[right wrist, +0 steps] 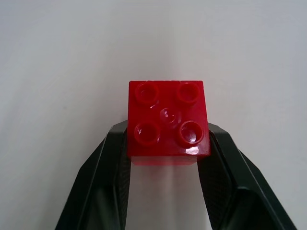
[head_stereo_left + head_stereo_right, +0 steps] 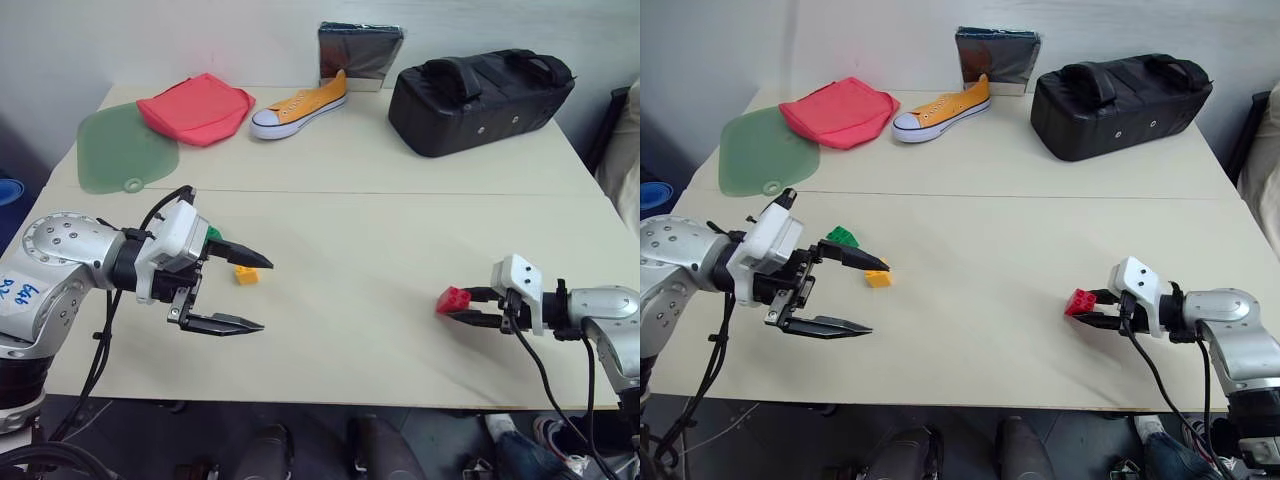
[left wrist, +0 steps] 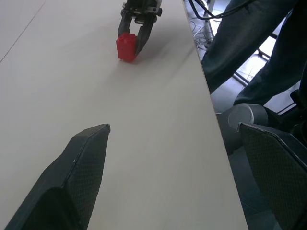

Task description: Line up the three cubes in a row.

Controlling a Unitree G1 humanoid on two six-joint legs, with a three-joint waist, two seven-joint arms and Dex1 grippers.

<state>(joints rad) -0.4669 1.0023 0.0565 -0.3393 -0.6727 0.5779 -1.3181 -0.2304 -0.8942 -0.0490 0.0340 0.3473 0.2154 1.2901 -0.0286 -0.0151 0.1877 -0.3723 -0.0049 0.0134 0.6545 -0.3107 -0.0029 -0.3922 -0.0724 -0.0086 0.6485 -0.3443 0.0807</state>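
A pale cream surface [image 2: 380, 300] carries everything, with a seam running across it from nine to three o'clock. Beyond the seam, toward eleven o'clock, a green mat [image 2: 120, 150] lies flat with a red cloth [image 2: 195, 108] overlapping its edge. At twelve o'clock sits an orange sneaker [image 2: 300, 105], and just behind it a dark grey folded pouch [image 2: 358, 52] stands upright. At one o'clock rests a black bag [image 2: 480, 98]. On the near half, the green cube [image 2: 842, 237] and yellow-orange cube [image 2: 878, 279] lie close together toward nine o'clock; the red cube [image 2: 453, 300] sits toward four o'clock.
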